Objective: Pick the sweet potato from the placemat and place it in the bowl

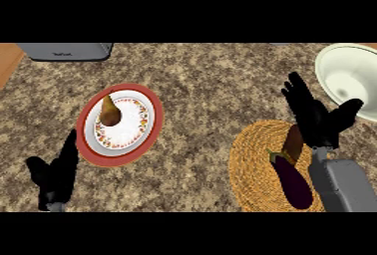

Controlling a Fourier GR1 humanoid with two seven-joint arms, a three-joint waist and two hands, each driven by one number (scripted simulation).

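Fingers (297, 94) of your right hand (315, 118) are spread open above the sweet potato (293, 143), which lies on the placemat (250, 169) beside an eggplant (293, 184). Lower, curl around it alone, then carry it to the bowl (352, 79).

2 robot hands (55, 172) (313, 117), 1 placemat (254, 164), 1 sweet potato (293, 143), 1 eggplant (294, 184), 1 bowl (350, 74), 1 plate (121, 124), 1 pear (109, 113).

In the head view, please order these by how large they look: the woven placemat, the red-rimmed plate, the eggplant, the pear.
1. woven placemat, though partly hidden by the arm
2. red-rimmed plate
3. eggplant
4. pear
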